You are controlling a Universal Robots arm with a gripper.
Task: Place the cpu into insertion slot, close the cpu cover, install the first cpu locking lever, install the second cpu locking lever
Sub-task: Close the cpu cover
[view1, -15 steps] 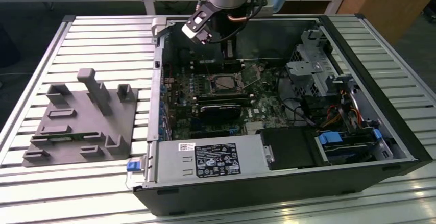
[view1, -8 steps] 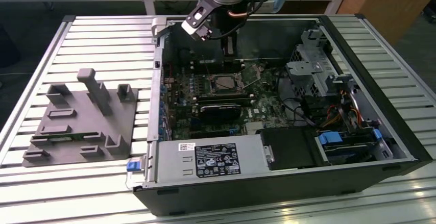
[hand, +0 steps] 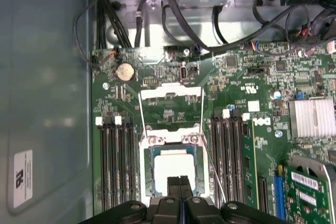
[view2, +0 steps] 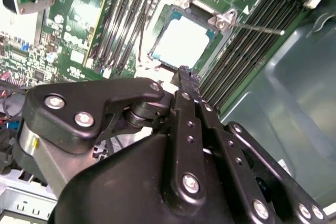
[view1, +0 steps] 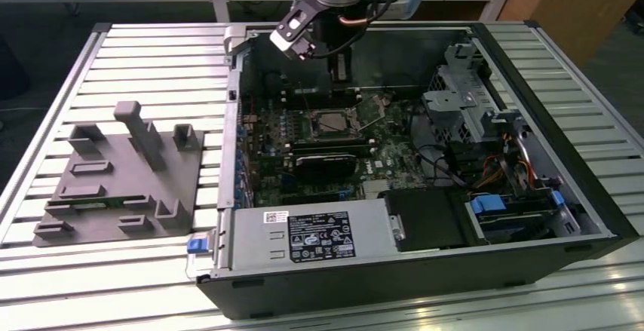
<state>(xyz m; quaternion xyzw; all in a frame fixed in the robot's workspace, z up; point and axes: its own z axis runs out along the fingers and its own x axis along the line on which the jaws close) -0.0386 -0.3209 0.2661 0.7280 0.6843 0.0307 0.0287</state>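
The cpu (hand: 173, 174) lies in the insertion slot (hand: 149, 182), its pale face up; it also shows as a bright square (view2: 184, 40) in the second wrist view. The cpu cover (hand: 170, 92) is swung open and stands at a slant above the green board beyond the socket, with board showing through its window. Thin wire locking levers (hand: 214, 169) (view2: 257, 27) stand free beside the socket. My gripper (hand: 180, 184) hovers just over the socket's near edge, its fingers (view2: 185, 85) pressed together with nothing between them. In the exterior view the gripper (view1: 340, 75) reaches down into the case above the socket (view1: 332, 124).
Long black memory slots (hand: 116, 161) flank the socket on both sides. A black graphics card (view1: 327, 163) sits below it, a power supply (view1: 312, 237) at the case front, cables and a drive cage (view1: 463, 105) toward the exterior view's right. A grey fixture (view1: 121, 176) stands outside the case.
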